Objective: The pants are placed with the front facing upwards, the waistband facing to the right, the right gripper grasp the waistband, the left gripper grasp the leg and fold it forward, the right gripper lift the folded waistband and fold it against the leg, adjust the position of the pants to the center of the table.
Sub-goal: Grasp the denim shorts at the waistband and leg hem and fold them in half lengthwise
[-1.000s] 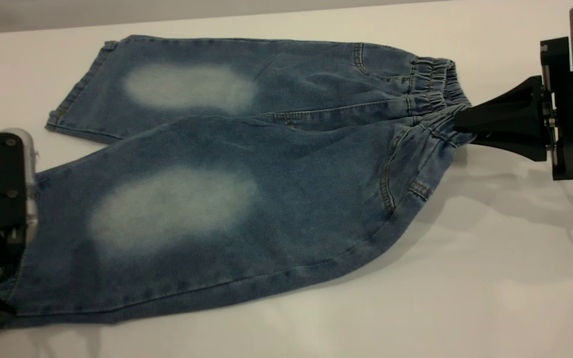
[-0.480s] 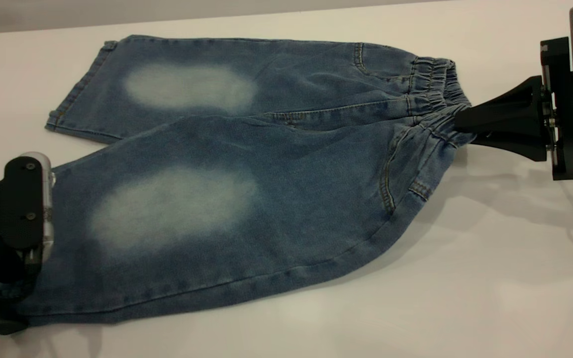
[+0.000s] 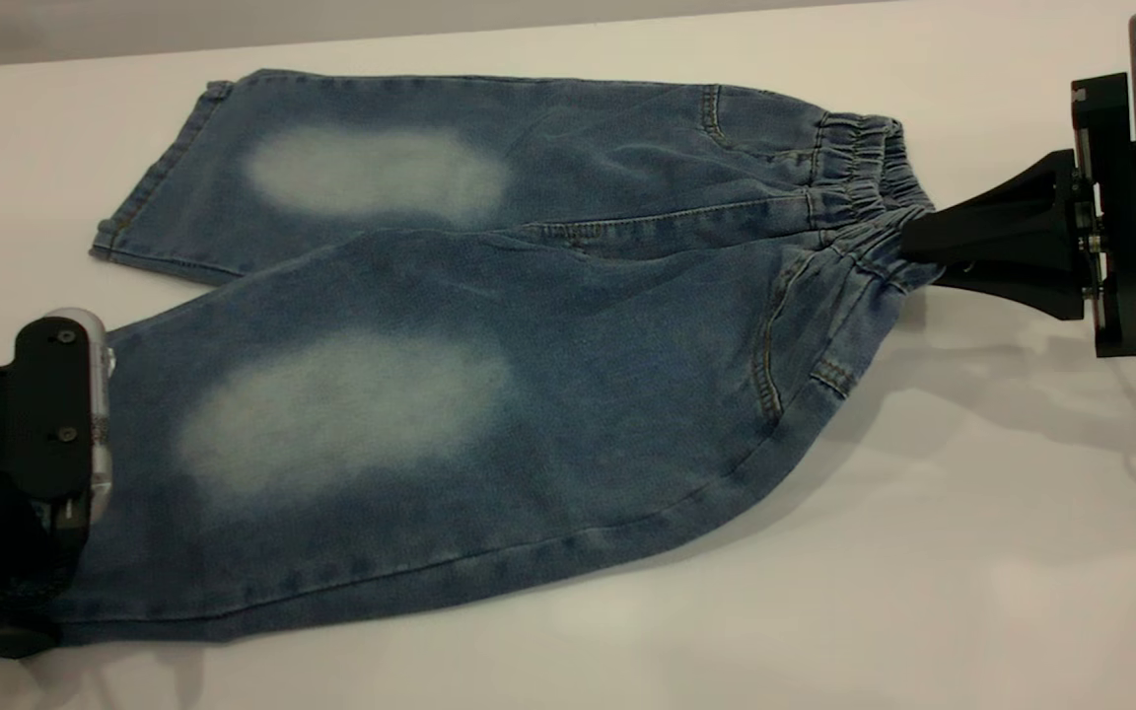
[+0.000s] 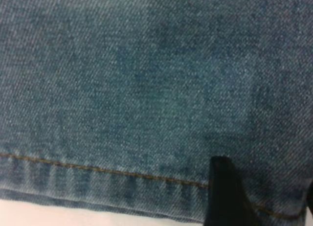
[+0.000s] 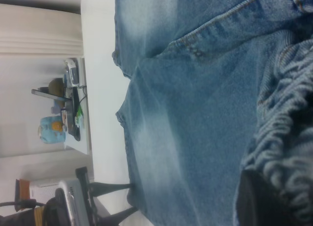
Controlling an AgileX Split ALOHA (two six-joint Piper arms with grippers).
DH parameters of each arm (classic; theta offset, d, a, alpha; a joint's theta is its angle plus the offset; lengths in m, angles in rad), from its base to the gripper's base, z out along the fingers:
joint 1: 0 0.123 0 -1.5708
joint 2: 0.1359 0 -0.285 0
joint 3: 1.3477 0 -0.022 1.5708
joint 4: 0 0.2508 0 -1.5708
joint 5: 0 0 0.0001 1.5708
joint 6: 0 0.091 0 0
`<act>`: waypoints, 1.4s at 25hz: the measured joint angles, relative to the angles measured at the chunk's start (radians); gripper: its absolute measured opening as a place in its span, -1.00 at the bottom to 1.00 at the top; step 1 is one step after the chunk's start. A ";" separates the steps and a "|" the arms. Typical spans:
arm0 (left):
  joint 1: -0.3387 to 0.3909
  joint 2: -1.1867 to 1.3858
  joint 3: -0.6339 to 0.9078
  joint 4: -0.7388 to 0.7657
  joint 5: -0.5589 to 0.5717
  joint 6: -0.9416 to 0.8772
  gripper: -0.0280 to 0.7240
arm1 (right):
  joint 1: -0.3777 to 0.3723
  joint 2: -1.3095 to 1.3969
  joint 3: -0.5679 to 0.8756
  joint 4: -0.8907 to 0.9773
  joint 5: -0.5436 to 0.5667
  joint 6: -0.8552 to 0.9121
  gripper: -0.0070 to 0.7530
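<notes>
The blue denim pants (image 3: 489, 375) lie front up on the white table (image 3: 923, 592), both pale ovals showing, legs pointing left. The gathered waistband (image 3: 859, 182) is at the right. My right gripper (image 3: 915, 247) is shut on the waistband's near part and bunches it; in the right wrist view the ruched waistband (image 5: 288, 138) lies against a dark finger (image 5: 252, 196). My left gripper (image 3: 50, 582) is at the near leg's hem (image 4: 98, 169), open, with one finger (image 4: 225, 196) over the denim. The right wrist view shows the left gripper (image 5: 128, 200) astride that hem.
The far leg (image 3: 331, 168) lies flat toward the table's back edge (image 3: 529, 25). Bare tabletop stretches along the front and right of the pants. A small side table with clutter (image 5: 68, 108) stands off beyond the work table.
My left gripper has moved right and slightly down, onto the near leg's hem. The right gripper and the waistband have stayed put.
</notes>
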 joint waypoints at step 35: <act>0.000 -0.603 0.162 -0.003 0.383 0.040 -0.82 | -0.123 -0.008 0.356 0.002 0.049 0.000 -0.88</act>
